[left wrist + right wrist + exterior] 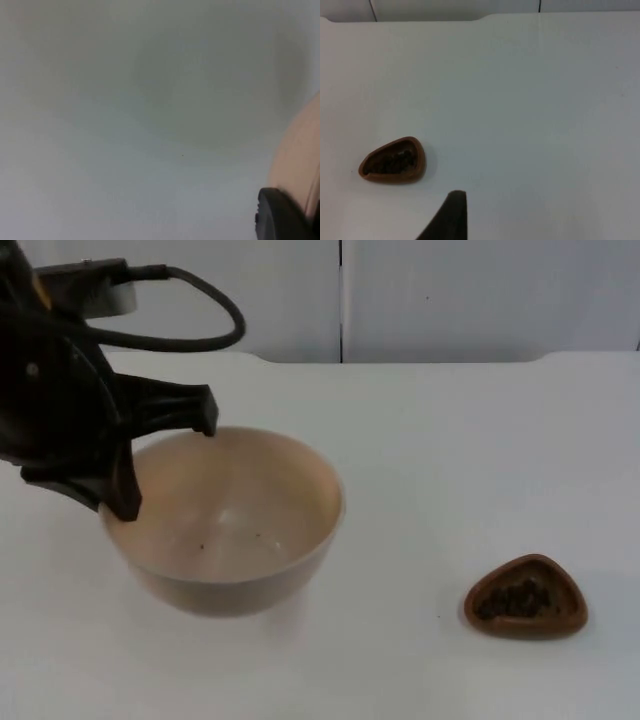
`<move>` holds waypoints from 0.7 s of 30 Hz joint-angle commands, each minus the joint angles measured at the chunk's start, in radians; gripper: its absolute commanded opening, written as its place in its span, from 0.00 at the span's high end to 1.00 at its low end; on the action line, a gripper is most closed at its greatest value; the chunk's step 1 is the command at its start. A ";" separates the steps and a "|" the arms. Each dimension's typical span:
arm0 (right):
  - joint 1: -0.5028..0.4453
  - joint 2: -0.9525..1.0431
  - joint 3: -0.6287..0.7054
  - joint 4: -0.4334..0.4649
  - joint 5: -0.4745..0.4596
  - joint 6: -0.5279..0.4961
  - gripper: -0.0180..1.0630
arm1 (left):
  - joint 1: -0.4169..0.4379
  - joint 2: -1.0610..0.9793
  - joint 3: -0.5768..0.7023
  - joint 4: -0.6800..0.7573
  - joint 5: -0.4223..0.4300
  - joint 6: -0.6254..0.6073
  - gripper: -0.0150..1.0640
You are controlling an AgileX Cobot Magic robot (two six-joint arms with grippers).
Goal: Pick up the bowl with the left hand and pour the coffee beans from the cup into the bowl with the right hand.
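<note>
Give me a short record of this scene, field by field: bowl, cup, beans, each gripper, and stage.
bowl: beige, held up above the table, with a few specks inside
cup: small brown, rounded-triangle shape, standing apart from the bowl
beans: dark, still in the cup
left gripper: at the bowl's rim, one finger inside and one outside
right gripper: above the table, away from the cup, waiting
stage: bowl already lifted, nothing poured
</note>
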 commanded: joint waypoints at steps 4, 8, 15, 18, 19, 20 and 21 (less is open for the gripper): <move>-0.007 -0.002 0.004 -0.001 -0.006 -0.012 0.01 | -0.131 -0.010 0.003 0.121 -0.020 -0.092 0.99; -0.007 -0.002 0.004 -0.001 -0.006 -0.012 0.01 | -0.155 -0.010 0.003 0.183 -0.008 -0.159 0.99; -0.007 -0.002 0.004 -0.001 -0.006 -0.012 0.01 | -0.155 -0.010 0.003 0.172 -0.008 -0.159 0.99; -0.007 -0.002 0.004 -0.001 -0.006 -0.012 0.01 | -0.155 -0.010 0.003 0.171 -0.010 -0.159 0.99; -0.007 -0.002 0.004 -0.001 -0.006 -0.012 0.01 | -0.155 -0.010 0.003 0.170 -0.015 -0.159 0.99; -0.007 -0.002 0.004 -0.001 -0.006 -0.012 0.01 | -0.155 -0.010 0.003 0.168 -0.022 -0.159 0.99; -0.007 -0.002 0.004 -0.001 -0.006 -0.012 0.01 | -0.155 -0.010 0.003 0.165 -0.026 -0.159 0.99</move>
